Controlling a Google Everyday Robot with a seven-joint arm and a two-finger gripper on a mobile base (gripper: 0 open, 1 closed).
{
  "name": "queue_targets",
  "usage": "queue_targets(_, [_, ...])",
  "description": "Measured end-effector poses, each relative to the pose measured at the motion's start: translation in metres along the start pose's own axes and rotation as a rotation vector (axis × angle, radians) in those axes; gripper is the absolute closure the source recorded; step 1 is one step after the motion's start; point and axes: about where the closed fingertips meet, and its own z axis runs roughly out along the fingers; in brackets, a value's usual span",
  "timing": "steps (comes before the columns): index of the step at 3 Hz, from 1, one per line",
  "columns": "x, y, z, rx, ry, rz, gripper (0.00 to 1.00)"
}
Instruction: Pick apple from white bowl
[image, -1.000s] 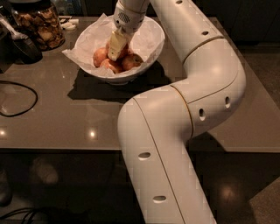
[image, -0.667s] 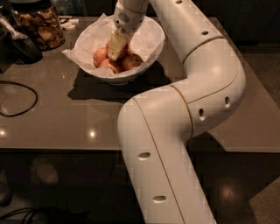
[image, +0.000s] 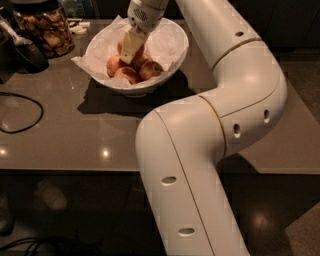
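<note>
The white bowl (image: 172, 55), lined with crinkled white paper, stands at the back of the counter. It holds several red-orange apples. My gripper (image: 131, 48) reaches down into the bowl from above, over the middle of the pile. One apple (image: 142, 54) sits right at the gripper's tip and is mostly hidden behind it. Four more apples lie below it: one on the left (image: 113, 65), one at the front (image: 128, 74), one on the right (image: 150, 70), one behind.
A glass jar of brown snacks (image: 47, 30) stands left of the bowl, with a dark utensil (image: 25, 50) beside it. A black cable (image: 20, 112) loops on the grey counter (image: 75, 140) at the left. My white arm (image: 220, 110) fills the right and front.
</note>
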Motion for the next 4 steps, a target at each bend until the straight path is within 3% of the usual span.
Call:
queue_targets(1, [-0.01, 0.013, -0.031, -0.008, -0.103, -0.104, 1.0])
queue_targets(2, [-0.013, 0.03, -0.06, 0.0, -0.148, -0.196, 1.0])
queue_targets(4, [0.002, 0.083, -0.104, -0.038, -0.206, -0.323, 1.0])
